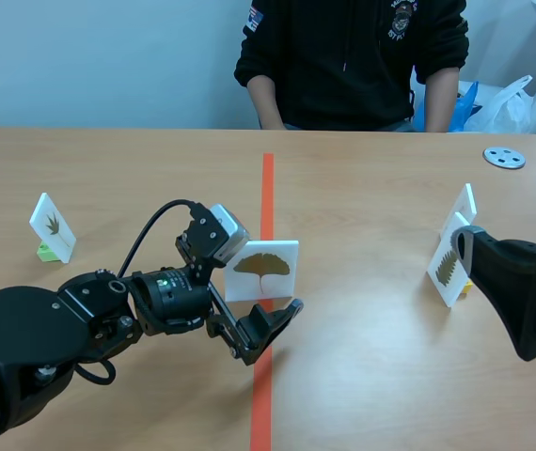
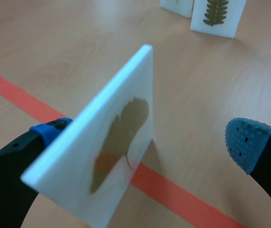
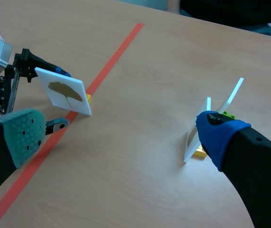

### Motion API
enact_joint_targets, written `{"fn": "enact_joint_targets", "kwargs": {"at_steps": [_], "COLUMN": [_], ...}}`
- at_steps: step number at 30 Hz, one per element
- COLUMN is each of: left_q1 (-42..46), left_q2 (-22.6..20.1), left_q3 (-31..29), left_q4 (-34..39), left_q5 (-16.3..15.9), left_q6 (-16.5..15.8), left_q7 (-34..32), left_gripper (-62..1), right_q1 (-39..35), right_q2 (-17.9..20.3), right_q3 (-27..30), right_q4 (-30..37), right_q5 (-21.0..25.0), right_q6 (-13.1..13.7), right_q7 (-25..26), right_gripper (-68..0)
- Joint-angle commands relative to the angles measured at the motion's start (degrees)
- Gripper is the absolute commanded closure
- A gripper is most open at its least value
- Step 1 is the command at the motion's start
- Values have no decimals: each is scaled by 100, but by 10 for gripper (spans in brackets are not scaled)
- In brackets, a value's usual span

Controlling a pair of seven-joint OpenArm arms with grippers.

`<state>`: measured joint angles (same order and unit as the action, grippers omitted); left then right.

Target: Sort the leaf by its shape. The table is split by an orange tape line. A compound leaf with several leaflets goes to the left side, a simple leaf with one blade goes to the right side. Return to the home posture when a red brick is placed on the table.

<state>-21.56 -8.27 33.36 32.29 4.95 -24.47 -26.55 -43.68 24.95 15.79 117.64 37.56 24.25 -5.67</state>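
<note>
A white card showing a fan-shaped single-blade leaf [image 1: 261, 270] stands upright on the orange tape line [image 1: 267, 188], on a small yellow stand [image 3: 88, 99]. My left gripper [image 1: 240, 291] is open around it: in the left wrist view the card [image 2: 111, 142] rests near one blue pad [image 2: 50, 128], while the other pad [image 2: 245, 142] stays well clear. My right gripper [image 3: 121, 137] is open over the table's right side, holding nothing. It hovers beside a feather-like leaf card [image 1: 449, 267].
A second card [image 1: 464, 209] stands behind the feather-like one. On the left side stands a card with a divided leaf [image 1: 52, 225] on a green base. A grey disc [image 1: 504, 157] lies at the far right. A person [image 1: 353, 56] sits across the table.
</note>
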Motion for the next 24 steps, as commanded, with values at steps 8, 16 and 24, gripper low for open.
{"fn": "enact_joint_targets", "kwargs": {"at_steps": [8, 16, 24], "left_q1": [-2, -4, -4], "left_q2": [33, 197, 201], "left_q3": [-15, -15, -15], "left_q4": [26, 28, 26], "left_q5": [-59, -63, -66], "left_q6": [-39, -39, 26], "left_q7": [-197, -238, -186], "left_gripper": [-623, -607, -360], "right_q1": [55, 52, 52], "right_q2": [24, 11, 11], "right_q3": [39, 39, 39], "right_q4": [17, 17, 17], "right_q5": [66, 68, 192], "right_q6": [-20, -20, -17], "right_q7": [105, 107, 107], "right_gripper": [-679, -679, -679]}}
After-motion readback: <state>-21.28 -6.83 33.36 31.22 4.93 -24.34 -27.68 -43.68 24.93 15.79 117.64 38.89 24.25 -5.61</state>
